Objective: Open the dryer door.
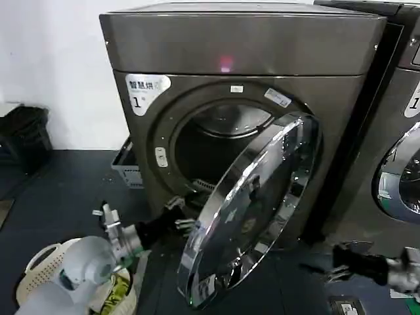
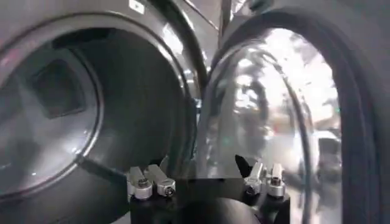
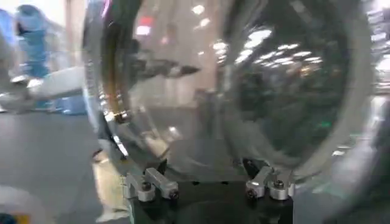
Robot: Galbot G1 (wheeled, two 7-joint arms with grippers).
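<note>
The dryer door [image 1: 252, 210] stands swung well out from the dryer [image 1: 236, 98], its chrome rim tilted toward the floor and the drum mouth exposed. The left hand [image 1: 176, 220], fingers spread and gripping nothing, sits just behind the door's inner face, between it and the opening, apparently placed to push it wider. The right hand [image 1: 328, 262] waits low on the door's outer side, well apart, fingers spread. The opening looks only partly complete.
</note>
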